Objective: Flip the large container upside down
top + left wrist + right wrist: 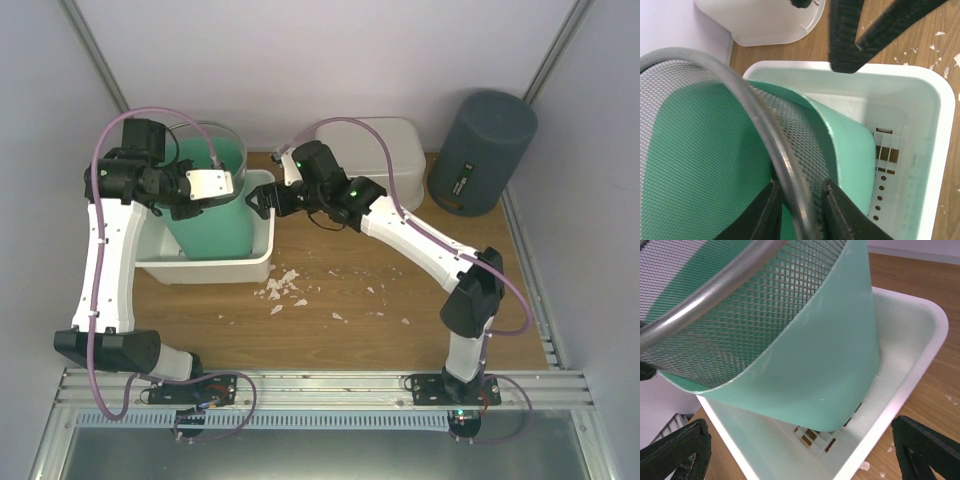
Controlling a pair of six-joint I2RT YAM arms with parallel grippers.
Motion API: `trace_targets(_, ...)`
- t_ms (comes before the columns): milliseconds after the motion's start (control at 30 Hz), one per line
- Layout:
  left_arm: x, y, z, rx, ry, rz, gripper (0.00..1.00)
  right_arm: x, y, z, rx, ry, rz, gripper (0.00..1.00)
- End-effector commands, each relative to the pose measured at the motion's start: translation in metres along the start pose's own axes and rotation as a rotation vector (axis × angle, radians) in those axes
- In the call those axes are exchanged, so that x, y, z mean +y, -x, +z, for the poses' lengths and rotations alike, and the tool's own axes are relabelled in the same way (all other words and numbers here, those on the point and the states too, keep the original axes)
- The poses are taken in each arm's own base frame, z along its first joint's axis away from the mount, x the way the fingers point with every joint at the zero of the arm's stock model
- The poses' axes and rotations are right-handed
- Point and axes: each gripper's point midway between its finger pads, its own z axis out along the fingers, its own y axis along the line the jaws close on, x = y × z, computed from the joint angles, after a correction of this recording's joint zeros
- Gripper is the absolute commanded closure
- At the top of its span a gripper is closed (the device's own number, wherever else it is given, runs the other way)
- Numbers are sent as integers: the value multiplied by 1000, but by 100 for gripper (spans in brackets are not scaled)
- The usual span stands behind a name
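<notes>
The large container (215, 235) is a tall wire-mesh bin with green sides (805, 365). It leans inside a low white tub (215, 272). My left gripper (192, 205) reaches in from the left at the bin's top. In the left wrist view its fingers (837, 210) pinch the grey metal rim (770, 140) and the mesh wall, one finger inside and one outside. My right gripper (258, 200) hangs wide open at the tub's right wall, pointing at the bin. In the right wrist view its two fingertips (675, 450) sit far apart with nothing between them but the tub (920, 365).
A second white tub (385, 150) sits at the back behind the right arm. A dark grey cylinder bin (482, 150) stands at the back right. White crumbs (285, 290) lie scattered on the wooden table in front of the tub. Walls close in on three sides.
</notes>
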Motion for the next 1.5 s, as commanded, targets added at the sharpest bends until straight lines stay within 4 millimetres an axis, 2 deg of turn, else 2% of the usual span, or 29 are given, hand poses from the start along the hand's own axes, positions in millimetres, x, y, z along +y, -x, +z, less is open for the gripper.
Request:
trace_targets(0, -1, 0, 5, 1, -7, 2, 81, 20, 14, 4, -30, 76, 17, 2)
trace_targets(167, -1, -1, 8, 4, -16, -6, 95, 22, 24, 10, -53, 84, 34, 3)
trace_targets(267, -1, -2, 7, 11, -12, -5, 100, 21, 28, 18, -62, 81, 38, 3)
trace_targets(467, 4, 2, -4, 8, 27, 12, 100, 11, 14, 43, -15, 64, 58, 3)
trace_targets(600, 12, 8, -16, 4, 72, 19, 100, 7, 7, 45, 0, 45, 60, 3)
trace_targets(800, 29, 27, -43, -52, 157, 23, 100, 0, 1, 50, 15, 14, 57, 3)
trace_targets(1100, 23, 36, -55, -78, 179, 40, 100, -3, -6, 56, 29, 5, 64, 3)
trace_targets(1200, 33, 42, -71, -82, 237, 64, 100, -3, -8, 57, 34, -1, 60, 3)
trace_targets(1367, 60, 60, -116, -88, 405, 118, 100, -3, -9, 57, 38, -2, 59, 3)
trace_targets(1467, 64, 64, -138, -80, 488, 164, 100, -2, -9, 57, 38, -1, 56, 3)
